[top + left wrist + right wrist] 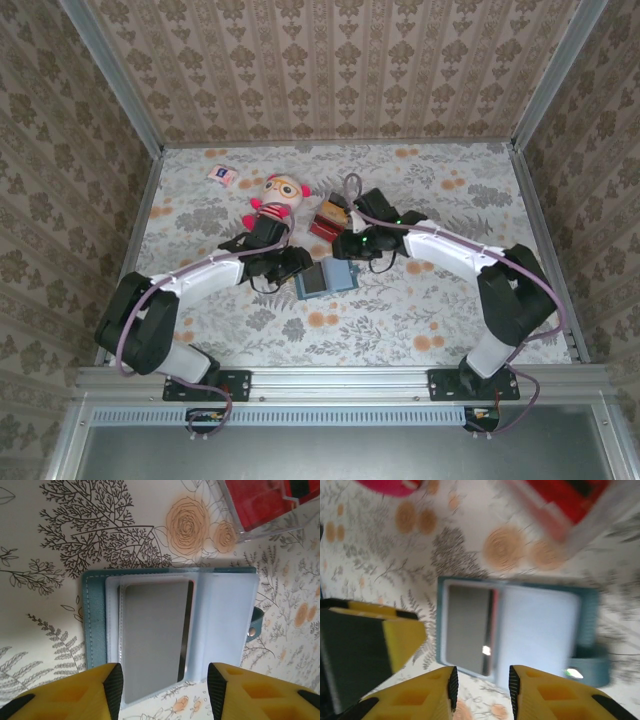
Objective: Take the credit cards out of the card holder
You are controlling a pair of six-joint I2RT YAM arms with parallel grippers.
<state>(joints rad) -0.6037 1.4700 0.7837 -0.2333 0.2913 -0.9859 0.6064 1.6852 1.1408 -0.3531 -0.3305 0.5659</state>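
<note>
The teal card holder (340, 276) lies open on the floral table, between my two grippers. In the left wrist view its teal cover (92, 625) frames a clear slot holding a grey card with a dark edge (155, 637), beside a light blue page (227, 620). My left gripper (165, 690) hovers open over the holder's left edge, nothing between its fingers. In the right wrist view the holder (545, 625) shows the same grey card (467, 627) with a red card edge (493, 630) beside it. My right gripper (481, 685) is open above it, empty.
A clear case holding red and dark things (260, 502) sits just behind the holder, next to the plush doll (278, 195). A small white-pink-blue packet (222, 175) lies far left. The left gripper's yellow finger (370, 640) is close on the right wrist's left.
</note>
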